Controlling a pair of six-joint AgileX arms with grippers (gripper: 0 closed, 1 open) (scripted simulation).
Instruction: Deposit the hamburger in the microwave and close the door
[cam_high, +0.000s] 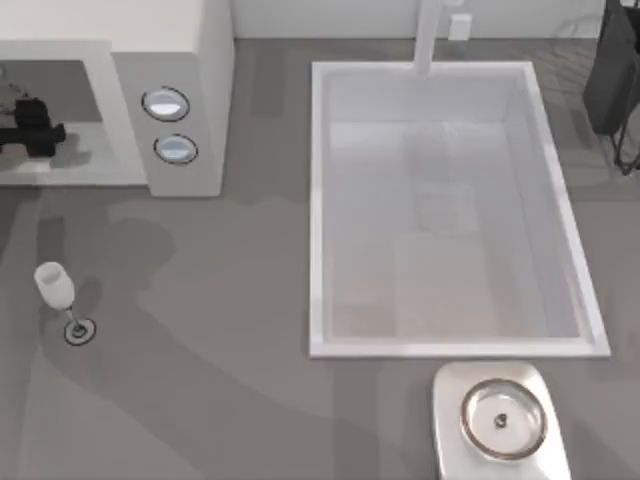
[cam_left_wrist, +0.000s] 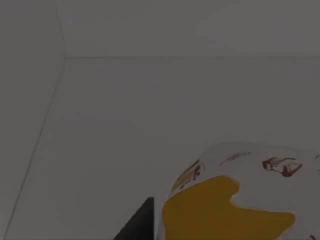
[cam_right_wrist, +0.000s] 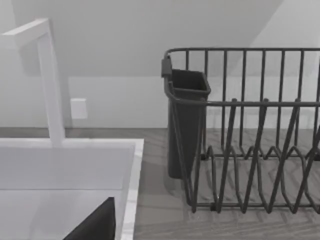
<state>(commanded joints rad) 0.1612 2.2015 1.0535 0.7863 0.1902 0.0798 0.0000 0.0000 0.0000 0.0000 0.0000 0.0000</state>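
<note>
Left gripper (cam_high: 35, 130): it was reached into the open front of the microwave (cam_high: 190, 60) at the far left of the table. Whether it was clenched or released, I cannot tell.
Hamburger (cam_left_wrist: 235, 200): in the left wrist view it sat right at the gripper, cream with yellow and orange patches, against the plain pale inner walls of the microwave. Whether it rested on the floor of the cavity or hung in a grasp, I cannot tell.
Key relation: the hamburger lay directly ahead of the left gripper, touching or just beside it, already inside the cavity. The left arm was by far the nearer one to it.
Dials (cam_high: 166, 103): two were stacked on the panel just right of the cavity opening.
Glass (cam_high: 55, 285): it stood nearer than the microwave, at the left, well apart from the gripper.
Judgement: the deposit looked nearly done. The next move likely called for letting go, drawing straight back out of the cavity, then swinging the door shut.
Sink (cam_high: 320, 200): it lay in the middle of the table, away from the work.
Right gripper (cam_right_wrist: 92, 222): it was parked at the far right by the dish rack (cam_right_wrist: 250, 130). Its state I cannot tell.
</note>
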